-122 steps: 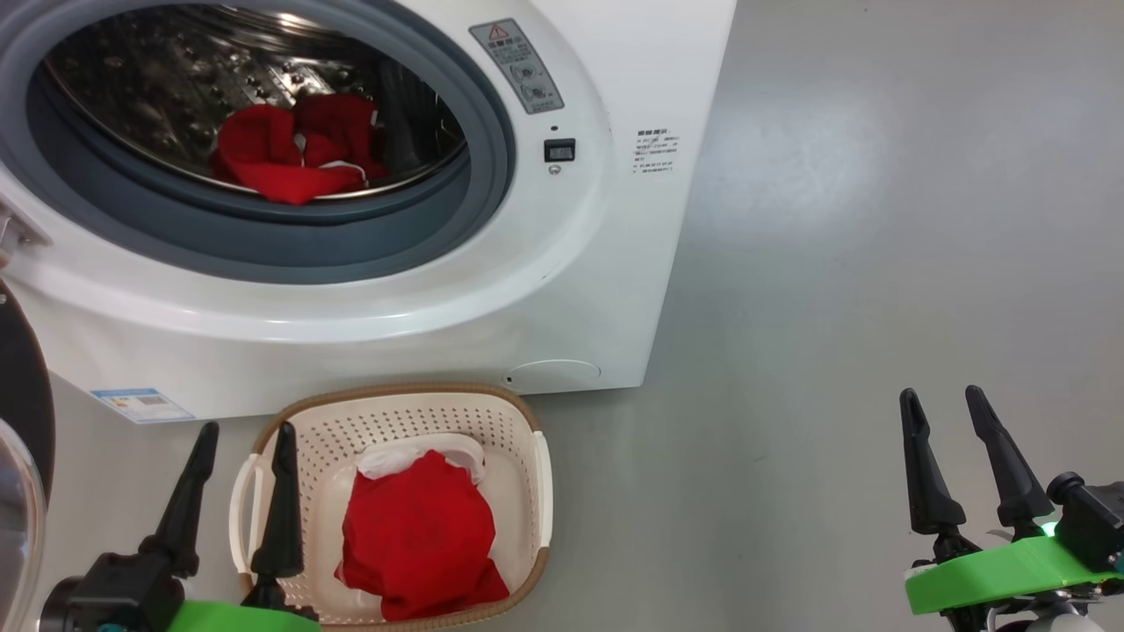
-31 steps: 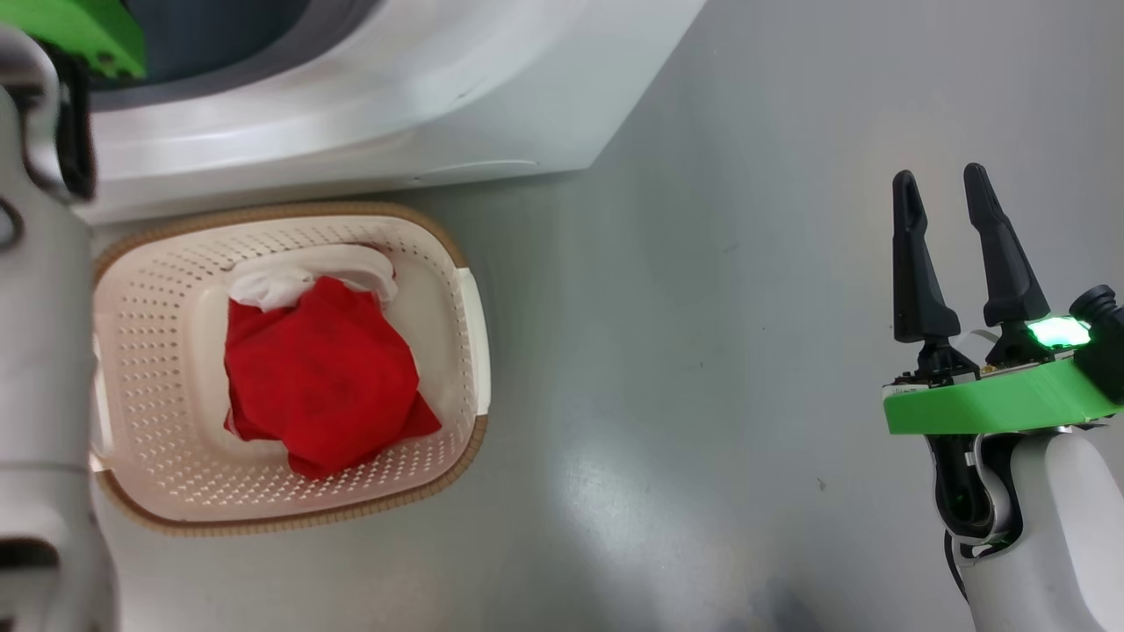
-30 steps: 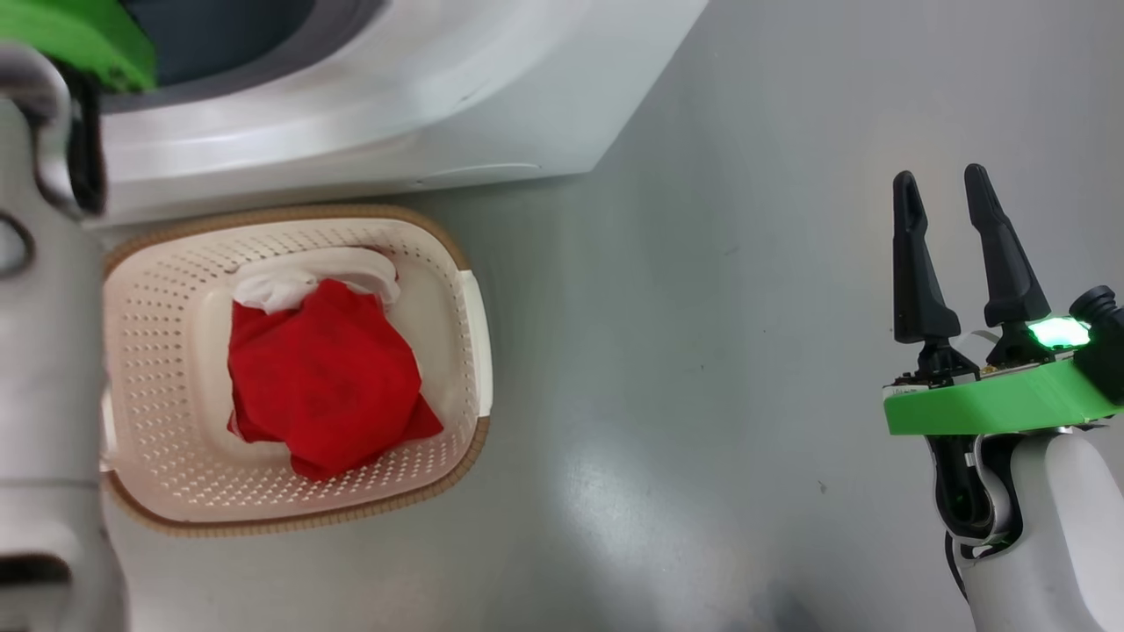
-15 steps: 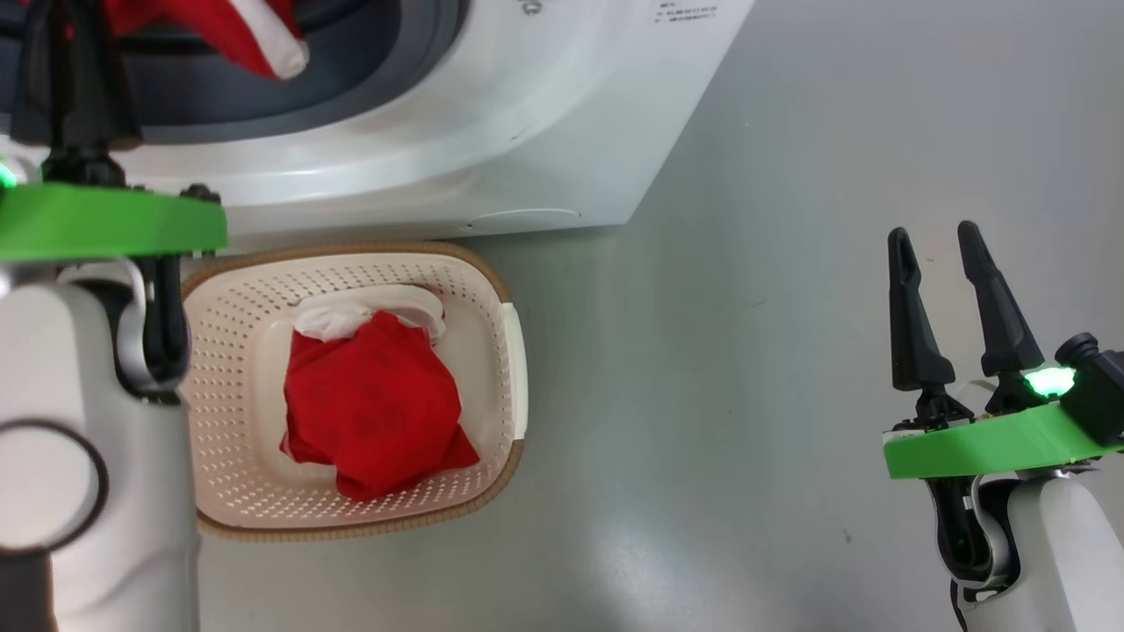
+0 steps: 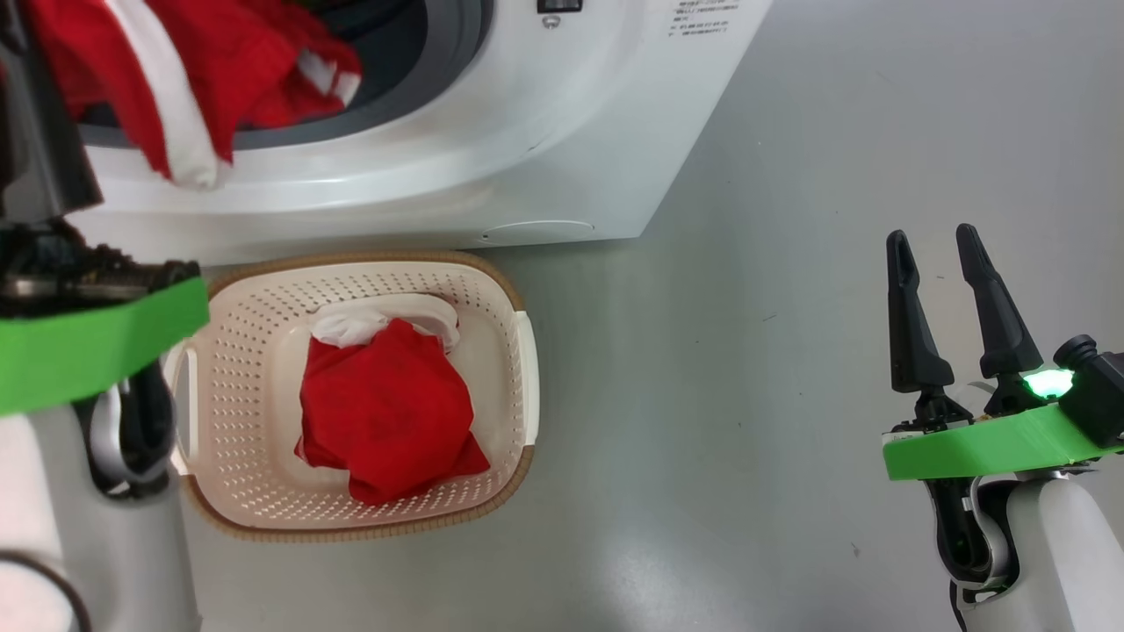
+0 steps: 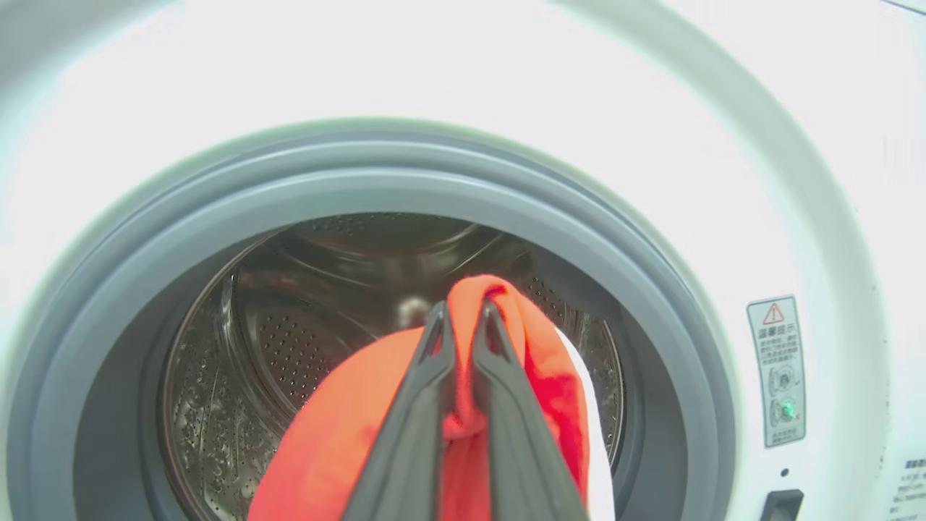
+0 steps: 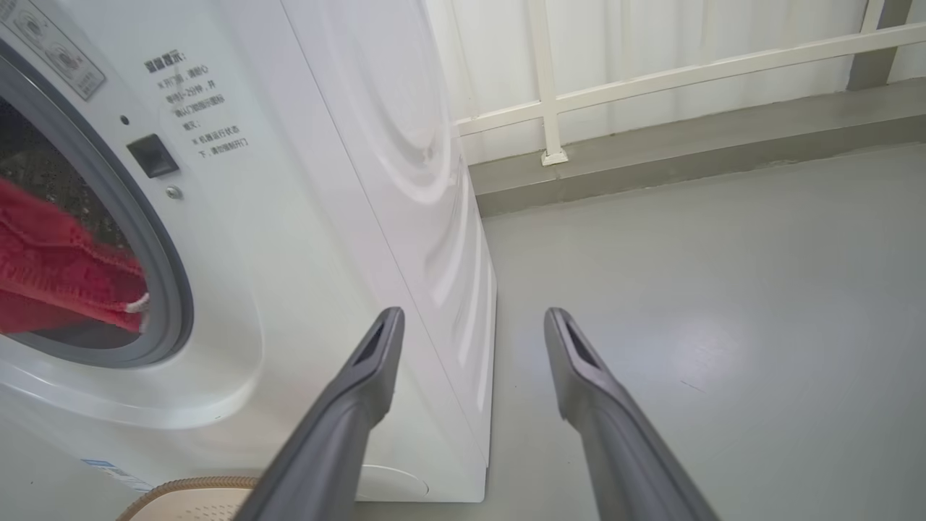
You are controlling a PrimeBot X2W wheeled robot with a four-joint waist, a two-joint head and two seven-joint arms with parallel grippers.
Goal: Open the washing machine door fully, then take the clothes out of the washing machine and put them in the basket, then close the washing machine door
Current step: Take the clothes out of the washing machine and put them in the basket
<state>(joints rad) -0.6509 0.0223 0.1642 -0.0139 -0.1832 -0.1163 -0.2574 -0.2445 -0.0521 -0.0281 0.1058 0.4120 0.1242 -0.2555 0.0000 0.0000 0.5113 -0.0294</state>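
The white washing machine (image 5: 527, 132) stands at the top of the head view, its mouth uncovered; the washing machine door is out of view. My left gripper (image 6: 463, 316) is shut on a red garment with white trim (image 6: 550, 376), just in front of the grey gasket and steel drum. From the head, that garment (image 5: 219, 61) hangs over the gasket's lower lip, above the basket (image 5: 369, 260). Another red garment (image 5: 386, 421) lies in the basket. My right gripper (image 5: 931, 241) stands open and empty over the floor, far right of the basket.
Bare grey floor (image 5: 746, 395) spreads right of the machine and basket. In the right wrist view my right gripper (image 7: 470, 315) points past the machine's side (image 7: 405, 145) toward a white railing (image 7: 550, 94). My left forearm (image 5: 88, 351) hangs beside the basket's left handle.
The head camera has dipped, leaving less of the drum mouth in view. My left gripper has drawn back from the drum, pulling the red garment out over the gasket. The right arm has moved a little lower.
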